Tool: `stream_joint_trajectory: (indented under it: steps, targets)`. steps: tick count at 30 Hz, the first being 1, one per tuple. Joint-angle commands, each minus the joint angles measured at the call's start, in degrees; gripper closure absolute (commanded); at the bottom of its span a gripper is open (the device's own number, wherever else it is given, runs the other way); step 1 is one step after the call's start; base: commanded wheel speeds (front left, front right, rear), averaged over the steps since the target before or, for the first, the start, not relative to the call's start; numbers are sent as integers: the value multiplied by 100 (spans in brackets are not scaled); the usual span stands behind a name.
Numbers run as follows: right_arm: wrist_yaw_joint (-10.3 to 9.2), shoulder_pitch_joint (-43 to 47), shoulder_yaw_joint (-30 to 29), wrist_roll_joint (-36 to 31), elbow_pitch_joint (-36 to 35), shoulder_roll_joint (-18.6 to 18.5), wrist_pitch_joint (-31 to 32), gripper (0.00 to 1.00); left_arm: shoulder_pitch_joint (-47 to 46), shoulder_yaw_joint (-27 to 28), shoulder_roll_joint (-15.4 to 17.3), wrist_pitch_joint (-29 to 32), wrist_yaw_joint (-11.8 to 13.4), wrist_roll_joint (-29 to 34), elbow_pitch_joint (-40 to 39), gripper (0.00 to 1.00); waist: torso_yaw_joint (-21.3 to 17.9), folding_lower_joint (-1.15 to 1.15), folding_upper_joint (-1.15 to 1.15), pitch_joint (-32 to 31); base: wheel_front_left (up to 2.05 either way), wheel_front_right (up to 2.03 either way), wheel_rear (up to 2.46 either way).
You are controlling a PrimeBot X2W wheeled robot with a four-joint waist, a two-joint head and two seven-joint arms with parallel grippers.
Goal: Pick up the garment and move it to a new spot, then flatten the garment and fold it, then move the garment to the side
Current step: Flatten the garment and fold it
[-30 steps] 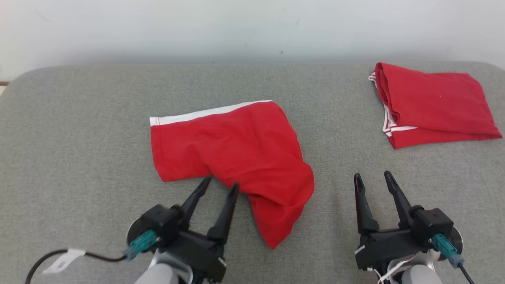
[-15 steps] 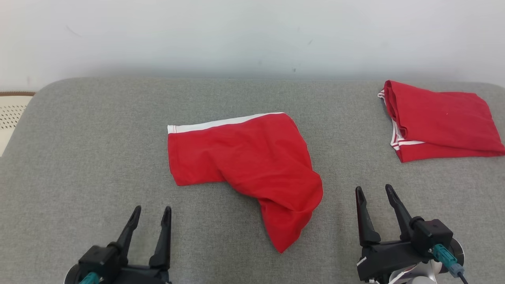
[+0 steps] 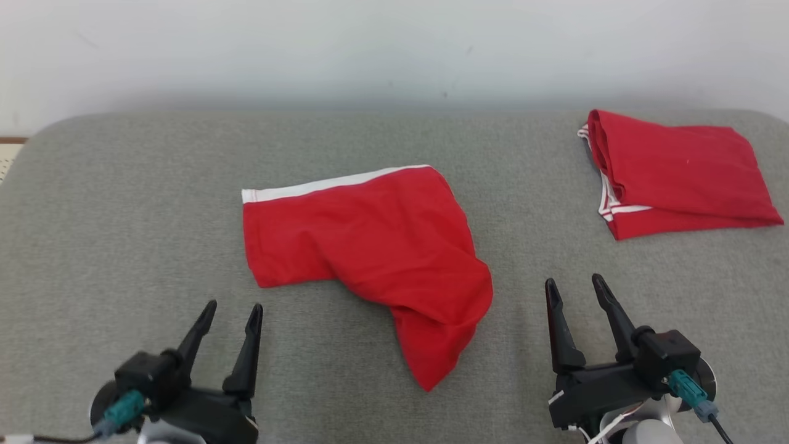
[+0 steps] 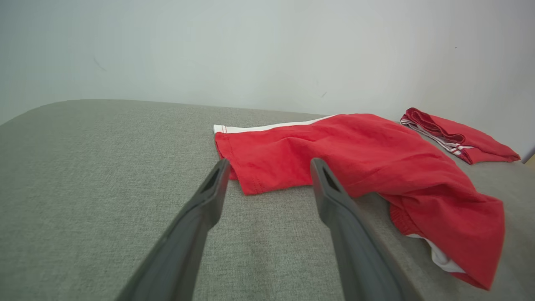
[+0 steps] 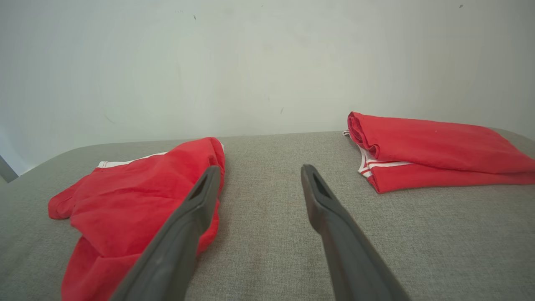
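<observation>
**Both grippers open and empty beside a rumpled red garment.** The robot's left gripper [image 3: 234,305] sits at the lower left of the head view, above a grey padded surface [image 3: 123,216]. Its two dark fingers are spread wide and hold nothing. The tips point toward the red garment [image 3: 370,240] but stand apart from it, with bare grey cloth between them and the nearest hem. In the left wrist view, the garment's near left corner lies beyond the fingertips, framed by the gap between them.

The right gripper [image 3: 572,280] is spread just as wide and is also empty. It sits at the lower right of the head view, to the right of the garment's drooping end and clear of it. Its fingers point at the bare stretch of surface between the two pieces of clothing. Neither gripper's tips touch the surface.

The garment has a white band along its far edge and lies unfolded near the middle of the surface. Its left part is fairly flat. Its right part is bunched in folds and trails toward the robot in a point.

A folded red garment [image 3: 672,172] with white stripes lies at the far right of the surface, close to the pale wall [image 3: 370,49] and well apart from the first.
</observation>
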Motion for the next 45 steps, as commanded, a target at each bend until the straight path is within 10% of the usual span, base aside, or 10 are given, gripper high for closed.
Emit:
stream_joint_trajectory:
  steps: [1, 24, 26, 45]
  targets:
    - [1, -81, 38, 27, -16, -1, 10, 0, -229, -12, 89, 91, -108, -8, 154, 0, -195, 0, 0, 216, 0, 0, 0]
    - [1, -468, 59, 52, 77, 1, -134, 0, -1911, -32, 146, 162, -675, -188, 2809, 0, -889, 0, 0, 888, 0, 0, 0]
    - [1, -454, 60, 36, 71, 0, -140, 0, -2027, -54, 112, 116, -724, -203, 2908, 98, -861, 0, 0, 897, 0, 0, 0]
    - [1, -264, 13, 287, 246, -1, -167, 0, -3415, -391, 1041, 991, -994, 216, 772, 100, -440, 0, 0, 417, 0, 0, 0]
